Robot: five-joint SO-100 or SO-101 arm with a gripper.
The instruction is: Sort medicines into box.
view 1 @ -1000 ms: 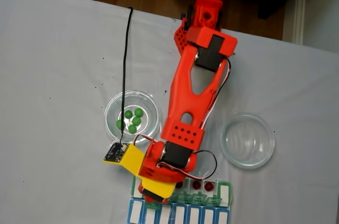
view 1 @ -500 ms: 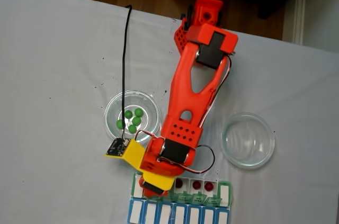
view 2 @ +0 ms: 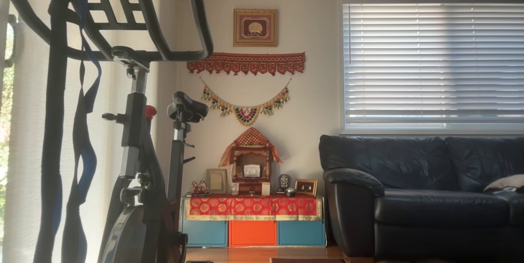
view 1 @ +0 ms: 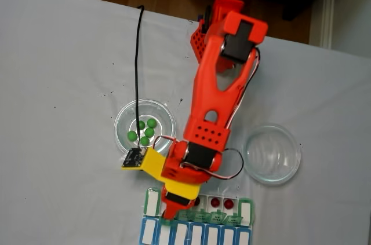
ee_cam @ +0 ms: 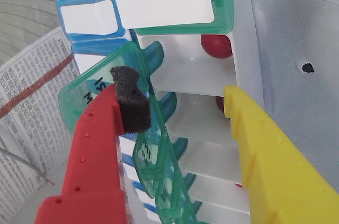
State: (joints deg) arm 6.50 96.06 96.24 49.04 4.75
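Observation:
The box, a pill organiser with white compartments and green and blue lids, lies at the bottom edge of the fixed view. My gripper hovers over its left part. In the wrist view my gripper is open, red finger left and yellow finger right, with nothing between them. Below it the box shows open compartments. One dark red medicine ball lies in a compartment, and another peeks out beside the yellow finger. Three red balls show in the box. Several green balls sit in a glass dish.
A second round glass dish stands to the right of the arm with nothing in it. A black cable runs across the white tablecloth to the wrist camera. Printed paper lies left of the box.
The wrist has swung a little to the right and up along the box, and the upper arm has tilted. The balls and both dishes have not moved.

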